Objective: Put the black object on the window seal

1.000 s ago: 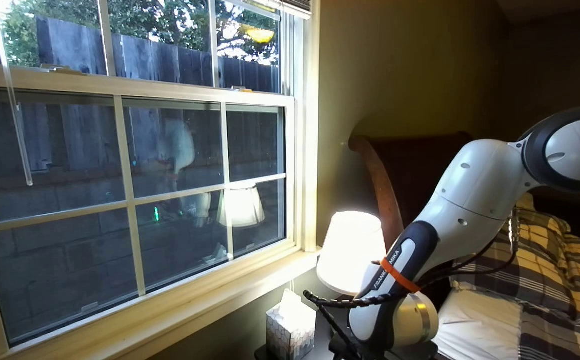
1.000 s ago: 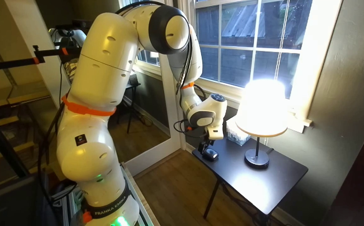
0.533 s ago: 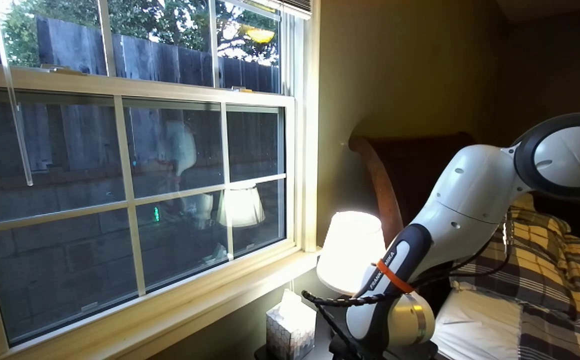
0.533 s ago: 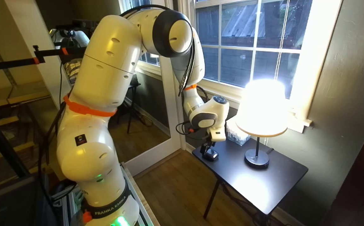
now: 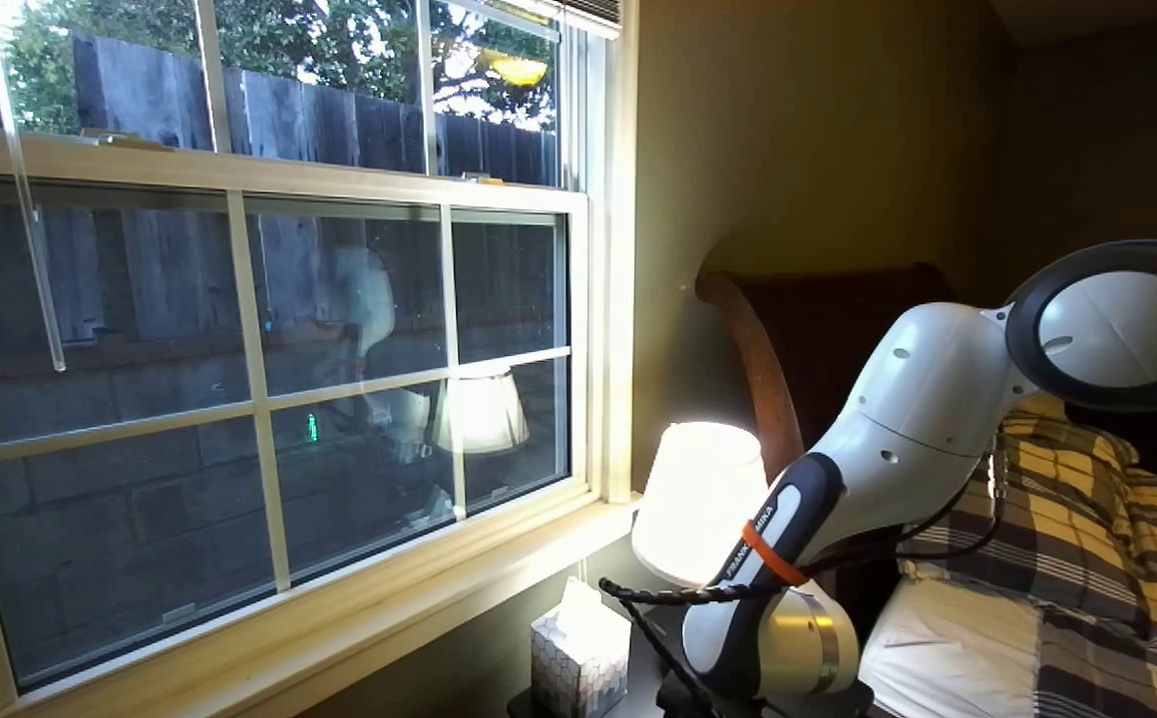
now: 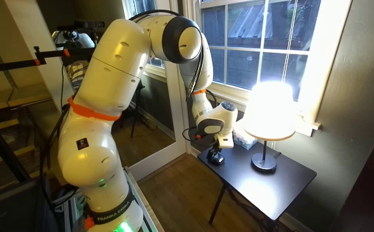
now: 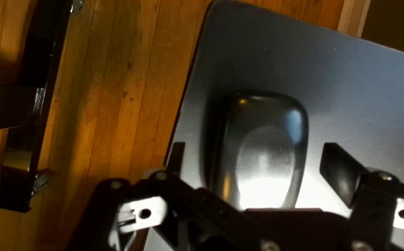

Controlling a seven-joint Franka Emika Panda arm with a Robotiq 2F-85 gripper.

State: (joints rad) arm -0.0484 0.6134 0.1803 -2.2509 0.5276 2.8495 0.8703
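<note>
The black object (image 6: 218,159), a smooth rounded block, lies on the dark side table near its corner in an exterior view. It fills the middle of the wrist view (image 7: 263,118), its near end hidden behind the gripper body. My gripper (image 7: 254,155) is open, with one finger on each side of the object and gaps between. In an exterior view the gripper (image 6: 213,154) is low, right at the object. The window seal (image 5: 409,596), a long cream ledge below the window, also shows in an exterior view (image 6: 227,95). The object and fingers are hidden in an exterior view.
A lit lamp (image 6: 264,162) and a patterned tissue box (image 6: 243,138) stand on the side table (image 6: 270,187). The tissue box (image 5: 578,658) is just below the ledge. A mirrored door (image 6: 154,112) is beside the arm. A bed (image 5: 1067,618) lies behind the arm.
The arm has moved down and slightly toward the window, bringing the gripper lower at the black object. The object has stayed in place on the table.
</note>
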